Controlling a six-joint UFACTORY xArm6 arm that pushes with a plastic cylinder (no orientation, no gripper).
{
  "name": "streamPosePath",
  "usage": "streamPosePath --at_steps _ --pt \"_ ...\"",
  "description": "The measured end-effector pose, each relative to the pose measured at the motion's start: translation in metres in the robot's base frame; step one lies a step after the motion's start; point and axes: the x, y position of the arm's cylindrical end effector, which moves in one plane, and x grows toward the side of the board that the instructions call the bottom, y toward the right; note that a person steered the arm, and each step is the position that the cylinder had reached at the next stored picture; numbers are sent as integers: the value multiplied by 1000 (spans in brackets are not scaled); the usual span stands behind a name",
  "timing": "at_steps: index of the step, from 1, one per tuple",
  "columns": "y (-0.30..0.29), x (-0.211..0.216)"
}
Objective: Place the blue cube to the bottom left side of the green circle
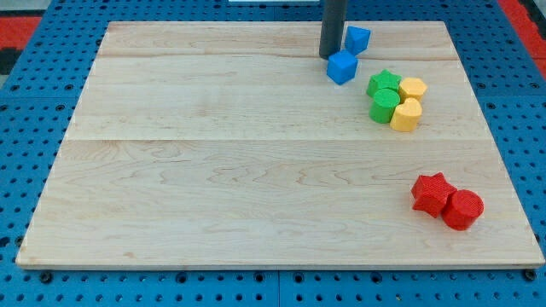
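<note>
The blue cube [342, 66] lies near the view's top, right of centre. My tip [329, 56] stands just to its upper left, touching or nearly touching it. The green circle [384, 106] is a short green cylinder to the lower right of the cube, with a gap between them. A green star [385, 83] sits directly above the circle, touching it. A second blue block [357, 38], wedge-like, lies just right of the rod at the top.
A yellow heart-shaped block [413, 88] and a yellow cylinder-like block [407, 114] press against the green blocks on their right. A red star [432, 193] and a red cylinder [462, 209] lie at the lower right. The wooden board [213, 170] ends on blue pegboard.
</note>
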Motion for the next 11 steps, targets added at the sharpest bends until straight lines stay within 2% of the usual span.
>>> streamPosePath --at_steps 2,4,6,8,9,11 --pt "53 9" --pt "21 46" --pt "15 111" --pt "18 194" --pt "-11 182" --pt "4 132"
